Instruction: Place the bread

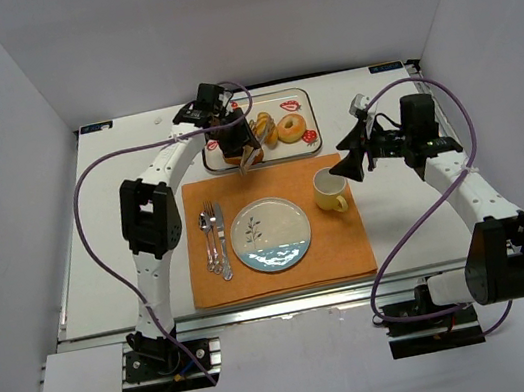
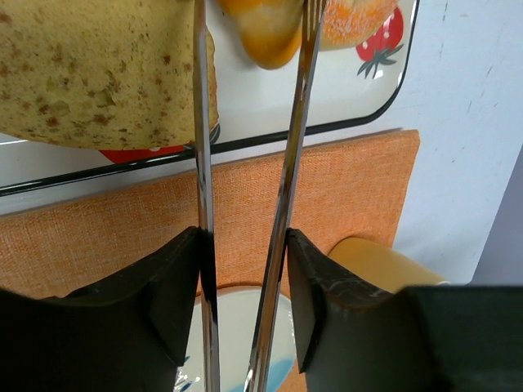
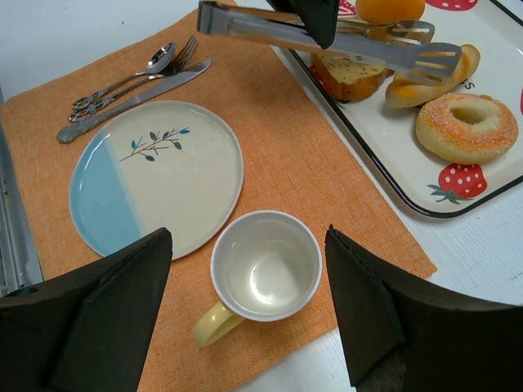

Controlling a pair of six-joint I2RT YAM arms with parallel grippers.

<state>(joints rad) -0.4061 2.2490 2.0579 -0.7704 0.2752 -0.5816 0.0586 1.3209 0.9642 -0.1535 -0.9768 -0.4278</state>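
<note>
Grasp step: the left fingers [image 2: 163, 302] are pinching a pair of metal tongs [image 3: 343, 41], which reach over the tray [image 3: 392, 143] at the far side of the worktop [image 3: 82, 33]. The bread [image 3: 437, 77] lies on that tray, between a brown-crusted slice [image 3: 347, 77] and a sugared donut [image 3: 466, 126]. From the left wrist, its end sits between the two tong blades; whether they press it yet cannot be told. The right fingers [image 3: 122, 302] are spread wide and hold nothing, above a yellow cup [image 3: 265, 265] on the orange mat [image 3: 310, 155].

The likely next move is to squeeze the tongs on the roll, lift it clear of the tray rim and carry it to the plate [image 3: 188, 163] — gently, since too hard a squeeze could make it slip out.

The bread is a small, long, golden-yellow roll with darker ridges across it — rather like a croissant.
</note>
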